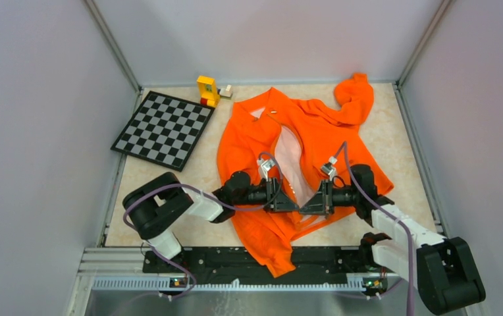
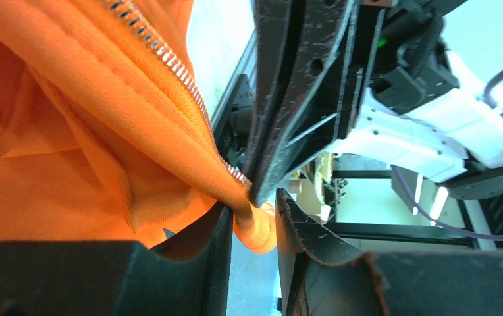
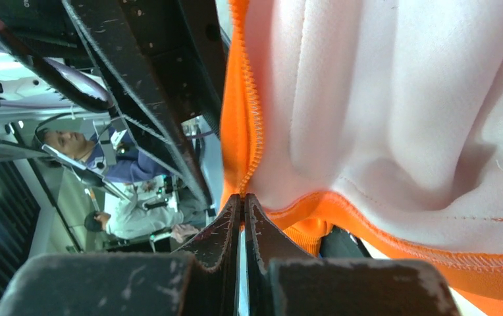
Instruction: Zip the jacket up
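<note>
The orange jacket (image 1: pixel 315 122) lies spread on the table, its front open over the pale lining (image 1: pixel 291 155). My left gripper (image 1: pixel 287 201) and right gripper (image 1: pixel 311 203) meet tip to tip at the lower end of the opening. In the left wrist view my left gripper (image 2: pixel 252 217) is slightly open around the ribbed bottom hem (image 2: pixel 259 230), just below the zipper teeth (image 2: pixel 163 56). The right gripper's fingers (image 2: pixel 288 99) touch that same spot. In the right wrist view my right gripper (image 3: pixel 243 197) is shut on the same zipper edge (image 3: pixel 252 105), beside the lining (image 3: pixel 400 99).
A checkerboard (image 1: pixel 163 128) lies at the back left, with a small yellow block toy (image 1: pixel 207 90) behind it. Grey walls enclose the table on three sides. The black mounting rail (image 1: pixel 236 263) runs along the near edge, and the jacket's sleeve drapes over it.
</note>
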You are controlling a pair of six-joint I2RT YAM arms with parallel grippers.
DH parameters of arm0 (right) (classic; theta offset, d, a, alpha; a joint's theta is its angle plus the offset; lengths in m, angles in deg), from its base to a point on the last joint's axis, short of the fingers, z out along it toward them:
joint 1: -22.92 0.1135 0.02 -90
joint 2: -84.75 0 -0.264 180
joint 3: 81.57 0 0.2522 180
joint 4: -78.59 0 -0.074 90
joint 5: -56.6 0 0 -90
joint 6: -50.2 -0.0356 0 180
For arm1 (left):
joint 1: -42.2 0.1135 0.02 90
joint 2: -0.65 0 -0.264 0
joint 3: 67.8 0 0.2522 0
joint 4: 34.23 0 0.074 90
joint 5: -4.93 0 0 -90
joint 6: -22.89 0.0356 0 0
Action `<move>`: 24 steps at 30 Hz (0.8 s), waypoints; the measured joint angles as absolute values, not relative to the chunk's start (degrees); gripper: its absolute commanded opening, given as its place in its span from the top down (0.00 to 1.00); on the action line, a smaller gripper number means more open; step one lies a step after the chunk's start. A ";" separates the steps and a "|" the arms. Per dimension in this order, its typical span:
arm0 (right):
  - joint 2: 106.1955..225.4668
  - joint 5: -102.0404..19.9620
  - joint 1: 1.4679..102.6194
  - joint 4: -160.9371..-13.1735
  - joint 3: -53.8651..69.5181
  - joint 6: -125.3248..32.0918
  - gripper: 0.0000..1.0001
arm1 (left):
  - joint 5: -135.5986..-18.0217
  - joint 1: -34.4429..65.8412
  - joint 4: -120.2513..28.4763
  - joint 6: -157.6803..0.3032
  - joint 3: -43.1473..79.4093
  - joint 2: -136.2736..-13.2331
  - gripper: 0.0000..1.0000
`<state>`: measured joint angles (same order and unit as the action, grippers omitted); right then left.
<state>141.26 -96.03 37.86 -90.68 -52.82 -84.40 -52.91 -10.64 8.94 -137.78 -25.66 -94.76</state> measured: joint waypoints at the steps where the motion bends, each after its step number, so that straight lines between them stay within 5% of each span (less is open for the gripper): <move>1: 141.15 -96.03 37.86 -91.36 -53.13 -84.77 1.00 | -52.87 -10.64 9.72 -138.57 -25.74 -94.81 0.66; 12: 139.29 -92.69 37.86 -99.51 -54.35 -91.90 1.00 | -52.32 -11.76 20.32 -145.15 -27.71 -98.63 0.59; 21: 139.14 -91.83 37.86 -103.49 -54.79 -94.89 1.00 | -52.34 -11.86 21.46 -145.37 -28.17 -98.63 0.69; 24: 139.14 -91.79 37.88 -103.49 -54.79 -94.91 1.00 | -52.34 -11.86 21.44 -145.32 -28.13 -98.63 0.80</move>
